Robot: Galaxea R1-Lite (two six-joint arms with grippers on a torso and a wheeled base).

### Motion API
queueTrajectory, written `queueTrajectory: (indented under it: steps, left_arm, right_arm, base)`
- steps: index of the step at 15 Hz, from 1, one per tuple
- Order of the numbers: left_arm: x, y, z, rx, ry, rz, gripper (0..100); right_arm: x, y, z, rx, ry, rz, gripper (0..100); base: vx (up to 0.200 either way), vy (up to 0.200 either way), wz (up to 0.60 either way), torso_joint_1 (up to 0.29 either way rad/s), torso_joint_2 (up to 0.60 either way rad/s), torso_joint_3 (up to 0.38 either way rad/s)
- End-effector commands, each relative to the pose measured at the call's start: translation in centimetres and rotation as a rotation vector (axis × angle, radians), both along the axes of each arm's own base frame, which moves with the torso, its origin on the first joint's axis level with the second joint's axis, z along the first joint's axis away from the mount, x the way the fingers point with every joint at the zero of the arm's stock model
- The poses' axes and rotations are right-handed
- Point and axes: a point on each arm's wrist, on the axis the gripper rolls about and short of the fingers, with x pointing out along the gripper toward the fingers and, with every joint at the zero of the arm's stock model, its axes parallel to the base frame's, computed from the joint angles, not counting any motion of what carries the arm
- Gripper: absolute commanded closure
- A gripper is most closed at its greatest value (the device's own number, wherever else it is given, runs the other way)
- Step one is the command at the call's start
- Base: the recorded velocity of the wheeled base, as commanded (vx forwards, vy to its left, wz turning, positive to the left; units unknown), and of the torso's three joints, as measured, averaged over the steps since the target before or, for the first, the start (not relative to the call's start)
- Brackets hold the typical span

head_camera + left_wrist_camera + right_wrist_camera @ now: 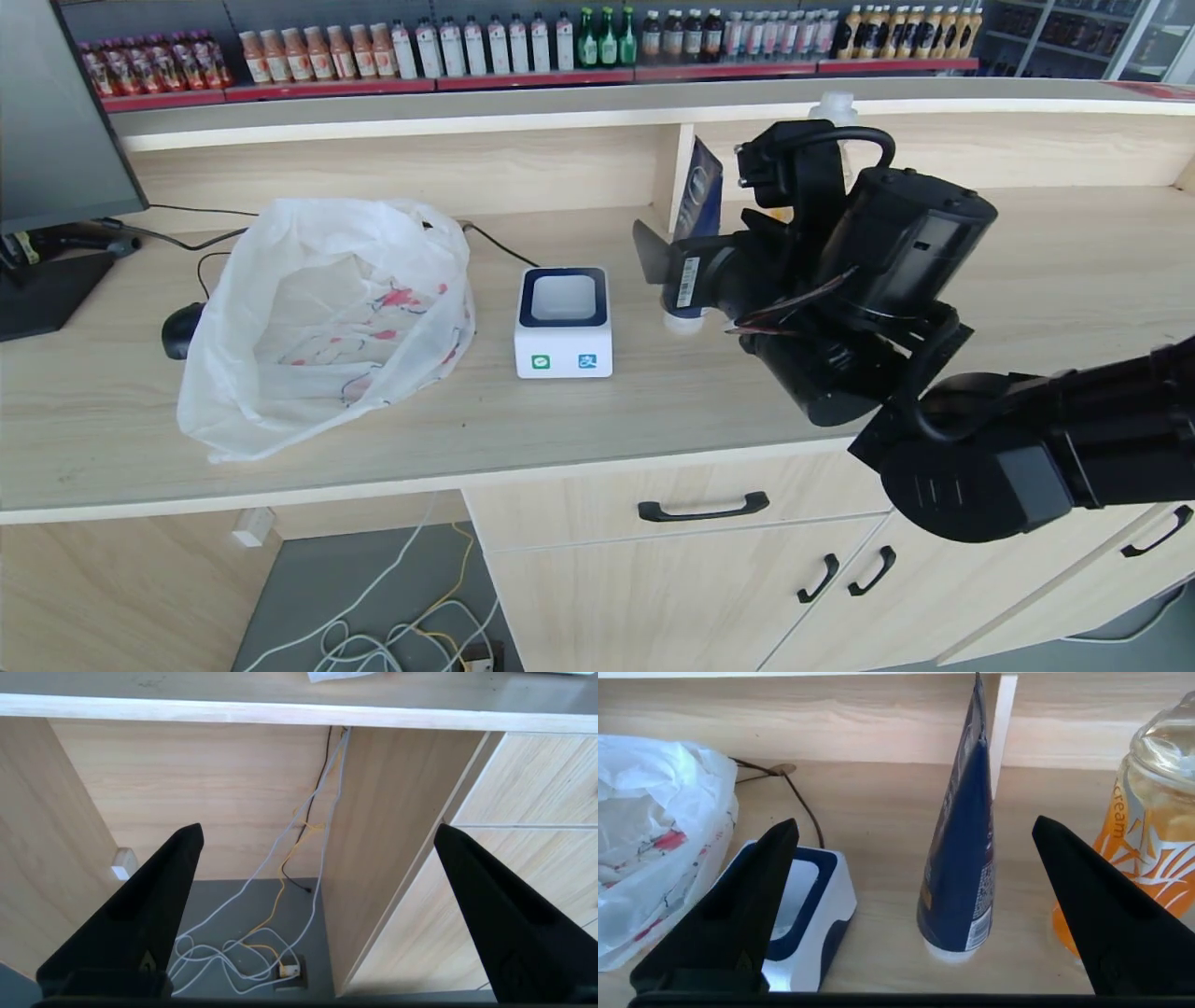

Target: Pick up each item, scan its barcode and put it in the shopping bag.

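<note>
light wood surface (pixel 653 411) with drawers (pixel 560 513) below; red-edged shelves (pixel 532 81) of bottles (pixel 467 47) behind; monitor (pixel 56 103) at left; cables (pixel 364 644) on grey floor (pixel 308 579).

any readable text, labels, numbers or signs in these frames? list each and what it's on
Nothing can be read reliably.
Blue tube: barcode and fine print, too small.
Orange bottle: white lettering, sideways and cut off, unreadable.
Scanner: two small icons, green and blue, no words.
Shopping bag: red and blue print, crumpled, illegible.
Shelf bottles: labels too small.
</note>
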Motion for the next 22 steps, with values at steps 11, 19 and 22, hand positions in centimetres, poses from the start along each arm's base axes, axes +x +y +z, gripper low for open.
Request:
queueTrajectory:
  steps: [11,19,22]
  left_arm:
    - [0.0,0.0,0.0,0.000,0.000,0.000,0]
    - [0.0,0.0,0.0,0.000,0.000,0.000,0]
    - [0.0,0.0,0.0,0.000,0.000,0.000,0]
  right_arm:
    - [3.2,-0.5,-1.4,-0.008,0.014,-0.002,0]
    - [5.9,-0.2,-2.4,-0.003,0.008,-0.001,0]
    - [6.9,-0.5,-2.7,0.004,0.007,-0.019,0]
  base:
    - [0.000,0.000,0.00,0.000,0.00,0.000]
    - [0.000,0.000,0.00,0.000,0.00,0.000]
    - [0.000,0.000,0.00,0.000,0.00,0.000]
